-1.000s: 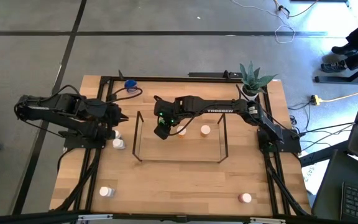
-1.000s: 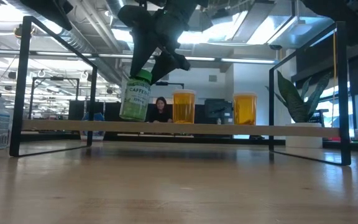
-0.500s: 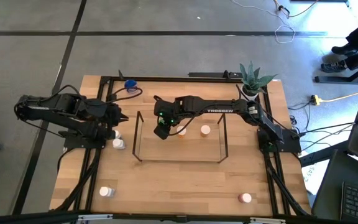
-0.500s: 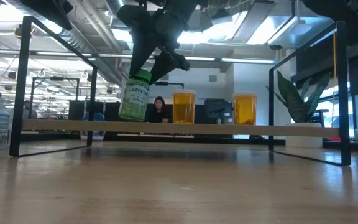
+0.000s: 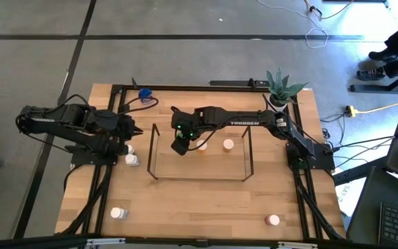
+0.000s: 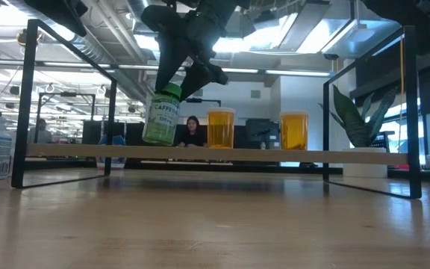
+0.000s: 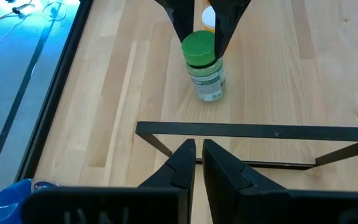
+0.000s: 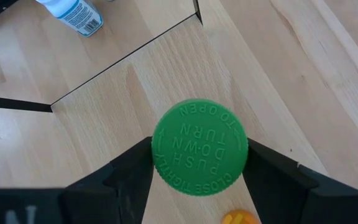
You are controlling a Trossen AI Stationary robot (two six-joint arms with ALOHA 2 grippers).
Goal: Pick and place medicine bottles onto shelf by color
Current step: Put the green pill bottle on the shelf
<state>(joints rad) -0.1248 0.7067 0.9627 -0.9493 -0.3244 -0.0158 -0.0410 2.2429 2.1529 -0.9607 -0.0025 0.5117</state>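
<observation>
My right gripper [image 6: 174, 88] is shut on a green-capped medicine bottle [image 6: 161, 118] over the left part of the shelf [image 6: 200, 153], a dark wire frame [image 5: 199, 179] with a light wood board. The bottle is tilted, its base at about the board's level. Two orange bottles [image 6: 220, 128] [image 6: 293, 131] stand on the shelf to its right. In the high view the right gripper [image 5: 180, 144] covers the bottle. My left gripper [image 7: 197, 163] is shut and empty at the table's left, outside the shelf's left end. My right gripper pinches the bottle's green cap [image 8: 199, 147] between its two fingers [image 8: 132, 169], one on each side of the cap's rim. The fingers come from above, pointing down. The bottle hangs tilted below them; whether its base touches the shelf board, I cannot tell.
Two white-capped bottles [image 5: 130, 155] stand near my left gripper, another [image 5: 119, 213] at the near left, and a pink-capped one [image 5: 273, 220] at the near right. A blue thing [image 5: 144, 95] lies at the far left. A potted plant [image 5: 280, 86] stands at the far right.
</observation>
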